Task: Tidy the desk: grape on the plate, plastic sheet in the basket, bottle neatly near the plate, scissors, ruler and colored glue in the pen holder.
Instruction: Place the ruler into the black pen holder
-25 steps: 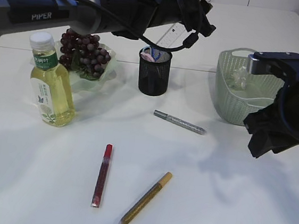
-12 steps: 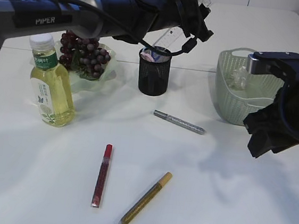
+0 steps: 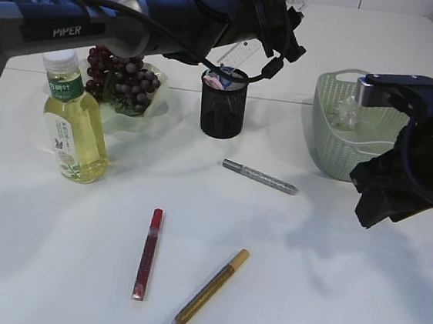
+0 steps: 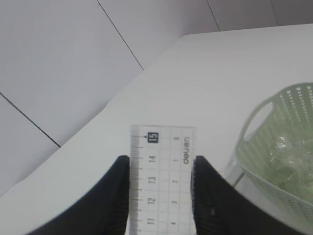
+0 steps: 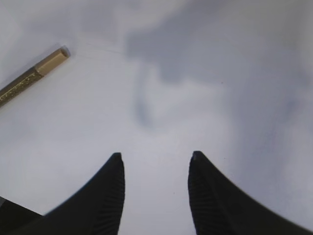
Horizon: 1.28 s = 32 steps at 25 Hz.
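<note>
My left gripper (image 4: 161, 159) is shut on a clear ruler (image 4: 162, 171) and holds it tilted above the black mesh pen holder (image 3: 223, 105), the ruler's (image 3: 242, 55) lower end at the holder's mouth. Scissors handles (image 3: 219, 78) stick out of the holder. Grapes (image 3: 121, 77) lie on the clear plate (image 3: 154, 103). The bottle (image 3: 74, 120) of yellow liquid stands in front of the plate. The plastic sheet (image 3: 348, 112) lies in the green basket (image 3: 335, 143). Silver (image 3: 260, 177), red (image 3: 147, 252) and gold (image 3: 211, 287) glue pens lie on the table. My right gripper (image 5: 155, 156) is open and empty above the table.
The basket also shows in the left wrist view (image 4: 288, 147), with the sheet inside. The gold pen's end shows in the right wrist view (image 5: 34, 73). The right arm's bulk (image 3: 413, 167) hangs in front of the basket.
My left arm has shifted a little over the pen holder, bringing the ruler's lower end down to its mouth. The right arm has barely moved.
</note>
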Tool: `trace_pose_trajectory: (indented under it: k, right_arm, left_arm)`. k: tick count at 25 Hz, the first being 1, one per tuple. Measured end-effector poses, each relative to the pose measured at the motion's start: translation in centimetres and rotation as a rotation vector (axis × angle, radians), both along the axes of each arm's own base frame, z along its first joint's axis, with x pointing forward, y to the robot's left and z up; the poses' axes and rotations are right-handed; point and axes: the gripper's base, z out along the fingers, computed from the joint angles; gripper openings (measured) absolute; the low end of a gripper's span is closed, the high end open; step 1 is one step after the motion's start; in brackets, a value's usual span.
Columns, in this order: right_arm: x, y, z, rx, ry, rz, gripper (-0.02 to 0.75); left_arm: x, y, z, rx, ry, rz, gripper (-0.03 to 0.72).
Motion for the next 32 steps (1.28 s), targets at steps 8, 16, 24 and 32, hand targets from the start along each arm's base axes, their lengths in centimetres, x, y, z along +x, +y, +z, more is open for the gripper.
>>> trace_pose_trajectory:
  k: [8,16,24,32]
  right_arm:
    - [0.0,0.0,0.0,0.001,0.0,0.002,0.35]
    - [0.0,0.0,0.0,0.001,0.0,0.002,0.35]
    - [0.0,0.0,0.0,0.001,0.0,0.004,0.349]
    - [0.0,0.1,0.0,0.009,0.001,0.003,0.349]
  left_arm:
    - [0.2,-0.2,-1.3,0.02,0.014,-0.001,0.279]
    - [0.3,-0.2,-2.0,0.061,0.0,-0.01,0.279]
    - [0.3,-0.2,-2.0,0.047,0.009,-0.006,0.279]
    - [0.4,-0.3,-1.3,-0.011,0.022,0.008,0.279]
